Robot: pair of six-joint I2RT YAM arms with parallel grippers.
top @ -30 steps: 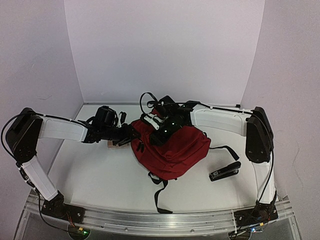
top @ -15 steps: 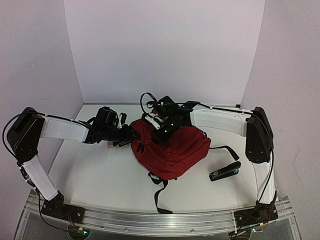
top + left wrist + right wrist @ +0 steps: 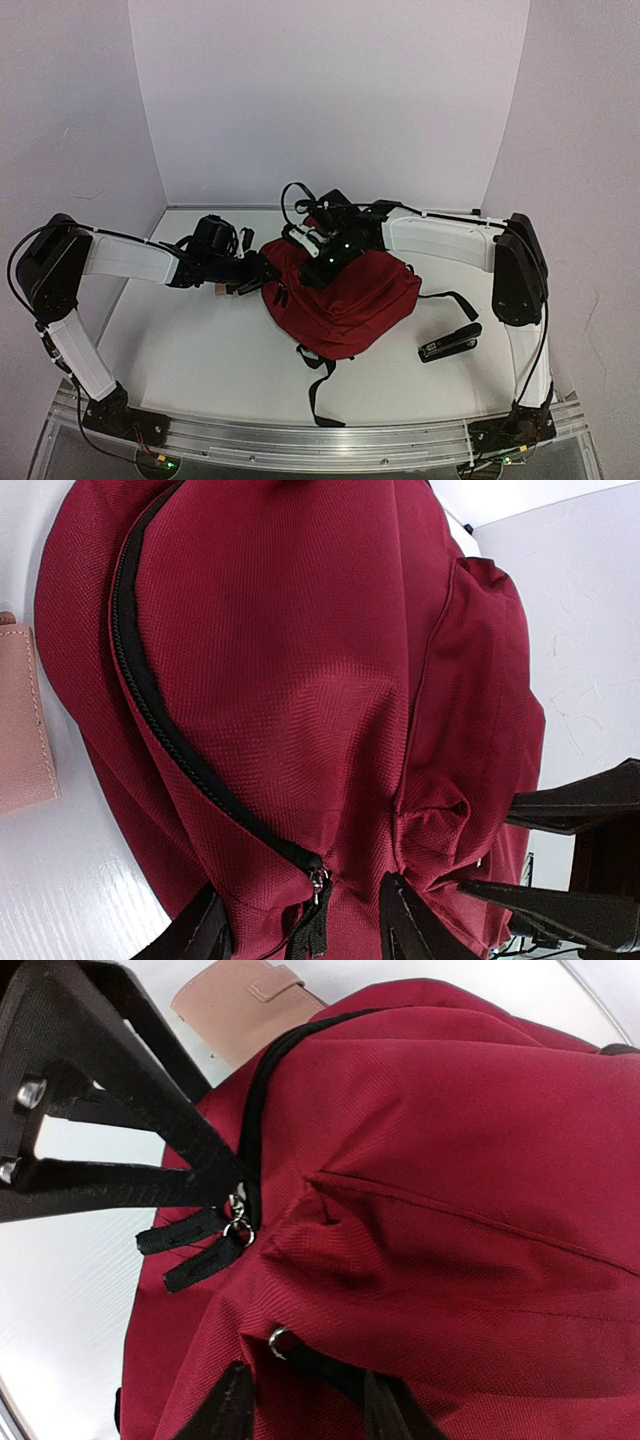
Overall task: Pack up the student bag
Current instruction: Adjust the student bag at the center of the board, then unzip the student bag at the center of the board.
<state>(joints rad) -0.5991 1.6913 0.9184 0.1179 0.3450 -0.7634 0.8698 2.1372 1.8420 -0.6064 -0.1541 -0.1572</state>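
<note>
The student bag (image 3: 345, 295), dark red with black zippers, lies in the middle of the table. My left gripper (image 3: 262, 272) is at its left end. In the left wrist view its fingers (image 3: 400, 920) pinch a bunched fold of the student bag (image 3: 300, 680), with the closed main zipper's pull tabs (image 3: 318, 915) between them. My right gripper (image 3: 318, 262) is on the bag's top. In the right wrist view its fingers (image 3: 388, 1412) close on a fold of the student bag (image 3: 450, 1160) with a ringed black zipper pull (image 3: 300, 1355) in it.
A pink wallet (image 3: 226, 288) lies on the table by the bag's left side, under my left gripper; it also shows in the left wrist view (image 3: 20, 730) and the right wrist view (image 3: 245, 1000). A black stapler (image 3: 450, 342) lies to the bag's right. Black straps (image 3: 318, 385) trail toward the front edge.
Both grippers have shifted only slightly at the bag's upper left; the bag, wallet and stapler stay where they were.
</note>
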